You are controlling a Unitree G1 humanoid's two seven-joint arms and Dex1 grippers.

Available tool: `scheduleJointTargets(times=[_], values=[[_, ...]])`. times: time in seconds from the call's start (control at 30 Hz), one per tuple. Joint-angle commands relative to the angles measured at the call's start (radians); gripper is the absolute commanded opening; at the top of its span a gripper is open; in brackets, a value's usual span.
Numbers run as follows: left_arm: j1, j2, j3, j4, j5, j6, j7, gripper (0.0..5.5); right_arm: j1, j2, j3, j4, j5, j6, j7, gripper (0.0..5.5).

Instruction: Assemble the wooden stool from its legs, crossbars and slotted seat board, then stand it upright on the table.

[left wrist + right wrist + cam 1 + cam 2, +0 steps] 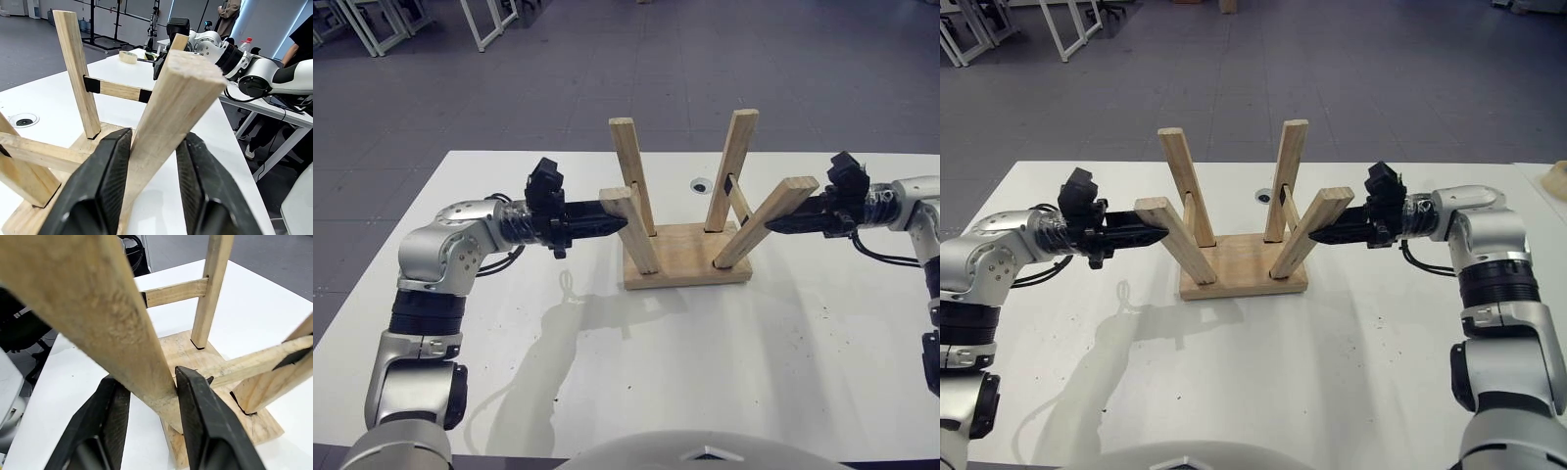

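Seat board (683,262) lay flat on table (803,392), stool inverted | my left gripper (612,221) pinched 9 o'clock leg (639,245); right gripper (781,223) pinched 3 o'clock leg (759,227) | judged: paired hold readying the flip upright.

The left arm is bent at the elbow to the left of the upturned stool (685,262). Its forearm runs level toward the stool, and the left claw (613,223) has its two black fingers (110,181) pressed on opposite faces of the stool's near left leg (638,240), close to the free end. From the stool's right the right arm mirrors this, forearm level, with the right claw (775,223) clamped on the near right leg (759,227) just below its free end.
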Motion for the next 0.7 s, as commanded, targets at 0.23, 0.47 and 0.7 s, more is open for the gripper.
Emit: scheduleJointTargets(times=[0.23,0.47,0.7], values=[[0.054,0.059,0.09,-0.099,-0.159,0.189,-0.068,1.2,0.089,-0.115,-0.102,-0.264,0.276,0.243,0.005,1.13],[0.115,0.06,0.102,-0.172,-0.224,0.289,-0.024,1.04,0.014,-0.018,-0.249,-0.161,0.426,0.627,-0.184,1.06],[-0.031,-0.075,0.071,0.074,-0.253,0.414,0.052,1.04,-0.057,0.16,-0.298,0.053,0.414,0.934,-0.476,1.07]])
